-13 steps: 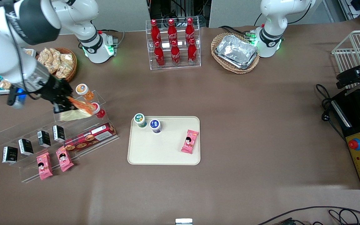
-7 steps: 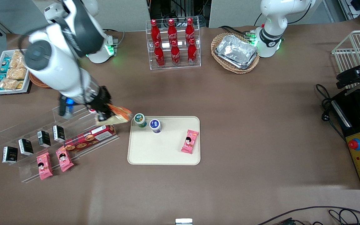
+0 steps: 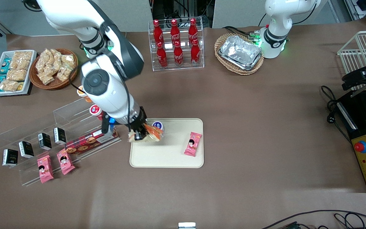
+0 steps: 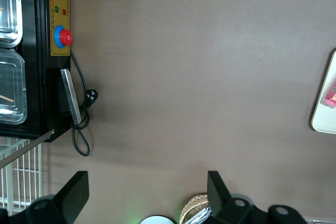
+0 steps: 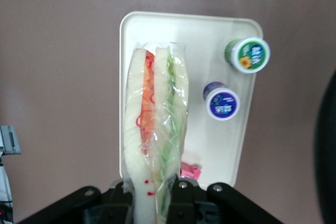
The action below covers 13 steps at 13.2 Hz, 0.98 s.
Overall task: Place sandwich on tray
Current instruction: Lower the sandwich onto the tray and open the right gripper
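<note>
My right gripper is shut on the sandwich, a clear-wrapped wedge of pale bread with orange and green filling. It holds it in the air above the cream-beige tray, over the tray's corner nearest the working arm's end. In the right wrist view the sandwich stands between the gripper fingers, with the tray below it. On the tray stand a green-lid cup and a blue-lid cup, and a pink snack packet lies on it. The green cup is hidden by the arm in the front view.
A clear tiered rack with small black boxes, a red biscuit box and pink packets stands toward the working arm's end. A cola bottle rack, a wicker basket of foil trays, a snack basket and a white snack tray lie farther from the camera.
My right arm has swung from over the tiered rack toward the tray, carrying the sandwich; it now hangs over the tray's corner beside the two cups.
</note>
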Each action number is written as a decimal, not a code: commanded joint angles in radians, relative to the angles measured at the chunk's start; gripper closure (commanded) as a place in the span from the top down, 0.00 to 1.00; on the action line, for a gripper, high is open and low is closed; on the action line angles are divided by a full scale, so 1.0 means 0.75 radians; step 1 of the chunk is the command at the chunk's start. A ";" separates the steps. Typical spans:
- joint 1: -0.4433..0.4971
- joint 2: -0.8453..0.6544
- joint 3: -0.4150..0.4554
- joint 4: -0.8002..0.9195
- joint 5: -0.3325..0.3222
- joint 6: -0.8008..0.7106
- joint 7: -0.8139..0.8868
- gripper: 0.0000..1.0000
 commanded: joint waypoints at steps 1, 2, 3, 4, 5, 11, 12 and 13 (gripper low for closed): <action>0.024 0.188 -0.014 0.120 -0.004 0.113 0.043 0.00; 0.034 0.226 -0.014 0.121 -0.006 0.168 0.041 0.00; 0.036 0.267 -0.014 0.123 -0.019 0.217 0.039 0.00; 0.038 0.306 -0.014 0.125 -0.061 0.254 0.032 0.00; 0.053 0.349 -0.014 0.125 -0.094 0.282 0.038 0.00; 0.067 0.482 -0.012 0.125 -0.084 0.397 0.063 0.00; 0.069 0.495 -0.012 0.125 -0.084 0.432 0.089 0.00; 0.067 0.503 -0.012 0.125 -0.084 0.467 0.106 0.00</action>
